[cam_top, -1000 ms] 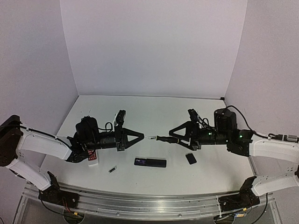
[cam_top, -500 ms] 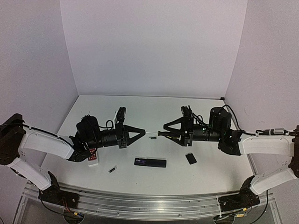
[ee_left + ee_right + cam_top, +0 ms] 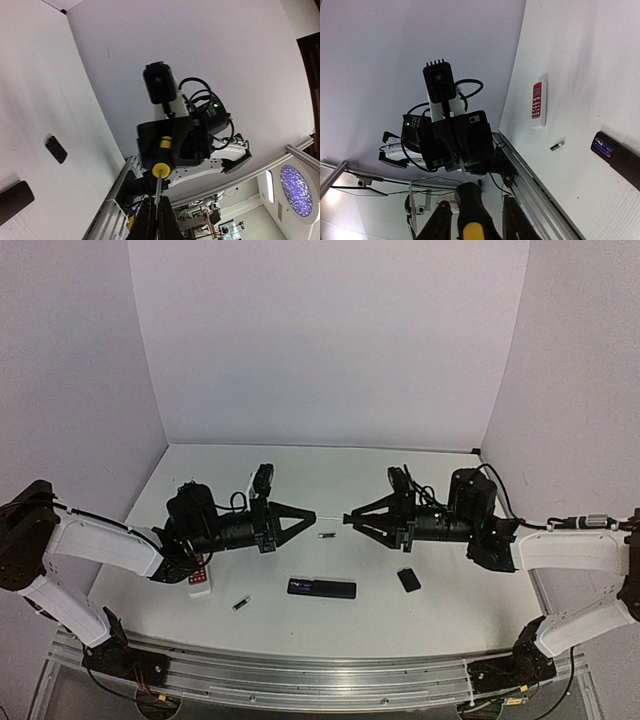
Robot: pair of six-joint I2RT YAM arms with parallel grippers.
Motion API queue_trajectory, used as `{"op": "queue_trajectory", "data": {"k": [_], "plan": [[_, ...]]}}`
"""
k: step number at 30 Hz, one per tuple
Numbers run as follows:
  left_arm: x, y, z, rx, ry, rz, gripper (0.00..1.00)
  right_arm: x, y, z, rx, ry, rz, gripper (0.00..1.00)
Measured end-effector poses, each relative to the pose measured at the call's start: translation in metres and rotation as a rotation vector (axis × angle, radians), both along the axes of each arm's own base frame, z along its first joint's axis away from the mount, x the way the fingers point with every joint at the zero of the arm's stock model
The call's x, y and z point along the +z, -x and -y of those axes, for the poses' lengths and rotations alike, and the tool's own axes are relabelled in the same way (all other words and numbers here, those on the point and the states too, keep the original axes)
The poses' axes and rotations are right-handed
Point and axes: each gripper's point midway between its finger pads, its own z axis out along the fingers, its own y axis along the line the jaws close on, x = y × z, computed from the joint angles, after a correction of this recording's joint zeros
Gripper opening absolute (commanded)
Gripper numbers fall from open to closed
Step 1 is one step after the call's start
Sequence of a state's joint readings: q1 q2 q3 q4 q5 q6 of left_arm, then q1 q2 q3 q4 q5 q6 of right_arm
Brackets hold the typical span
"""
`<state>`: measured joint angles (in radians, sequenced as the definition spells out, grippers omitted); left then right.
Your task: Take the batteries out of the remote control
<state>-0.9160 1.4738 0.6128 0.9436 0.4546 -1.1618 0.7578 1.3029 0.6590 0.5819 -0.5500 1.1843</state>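
A yellow-and-black screwdriver (image 3: 328,518) hangs level above the table between both arms. My left gripper (image 3: 308,516) is shut on its thin shaft (image 3: 158,192). My right gripper (image 3: 348,519) is closing round the black handle (image 3: 472,210), which sits between its fingers. The black remote control (image 3: 321,587) lies in front of them with its back open, and batteries (image 3: 602,146) show bluish in the compartment. One loose battery (image 3: 241,604) lies to the left of it on the table.
A small black cover (image 3: 408,580) lies right of the remote control. A white remote with a red face (image 3: 200,578) lies under the left arm. A tiny dark piece (image 3: 326,535) is on the table below the screwdriver; I cannot tell what it is.
The right gripper's jaws were closing on the screwdriver handle. Both grippers moved slightly toward the back of the table, the left one also shifting right. The things on the table stayed put.
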Motion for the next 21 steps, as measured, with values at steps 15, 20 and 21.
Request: {"op": "queue_trajectory", "data": {"k": [15,20,21], "plan": [[-0.055,-0.002,-0.009,0.042,-0.272,-0.077,1.0,-0.012,0.004,0.003,-0.001,0.071,0.025,0.0],[-0.079,-0.002,-0.033,0.125,-0.379,-0.128,1.0,-0.034,0.008,0.031,-0.085,0.249,0.044,0.0],[-0.085,-0.001,-0.036,0.133,-0.394,-0.137,1.0,-0.037,0.009,0.038,-0.101,0.282,0.051,0.0]]}}
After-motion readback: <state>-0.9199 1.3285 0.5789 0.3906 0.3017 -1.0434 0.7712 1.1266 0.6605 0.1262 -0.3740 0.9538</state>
